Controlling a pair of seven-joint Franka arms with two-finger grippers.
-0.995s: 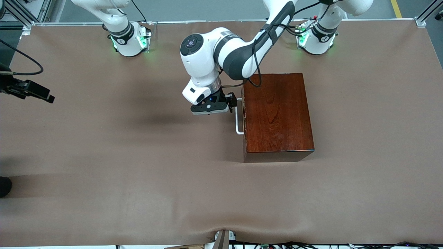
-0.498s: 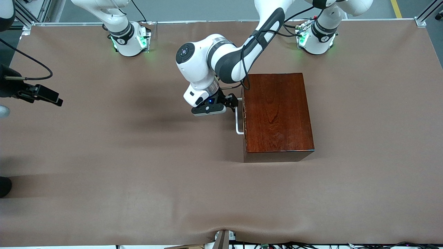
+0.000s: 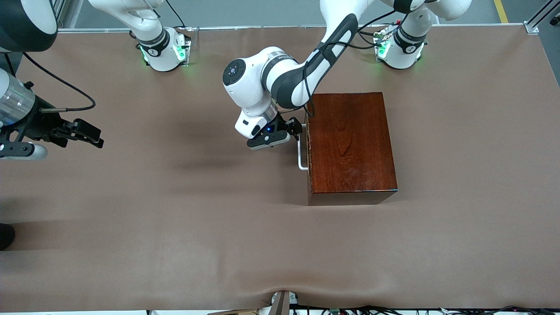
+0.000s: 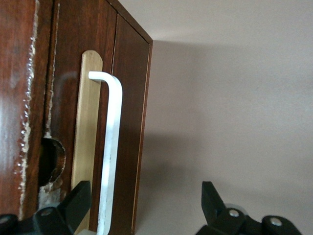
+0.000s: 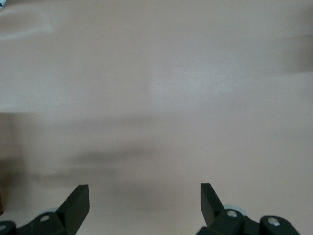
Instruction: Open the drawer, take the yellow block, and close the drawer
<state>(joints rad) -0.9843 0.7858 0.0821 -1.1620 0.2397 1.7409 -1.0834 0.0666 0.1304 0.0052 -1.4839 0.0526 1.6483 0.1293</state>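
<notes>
Brown table cover (image 3: 175,218), one wooden box (image 3: 350,144) toward the left arm's end. Drawer (image 4: 124,122) shut flush, white handle (image 3: 301,153) not yet gripped. Left gripper (image 3: 297,131) at the handle's upper end, fingers (image 4: 73,203) spread wide around the bar. Right gripper (image 3: 89,134) waiting over bare table, fingers apart. Yellow block nowhere in sight, presumably inside. Everything left: pull, pick, close.

A brown table cover (image 3: 175,210) lies slightly rumpled, with cables (image 3: 393,309) seemingly along its near edge.
</notes>
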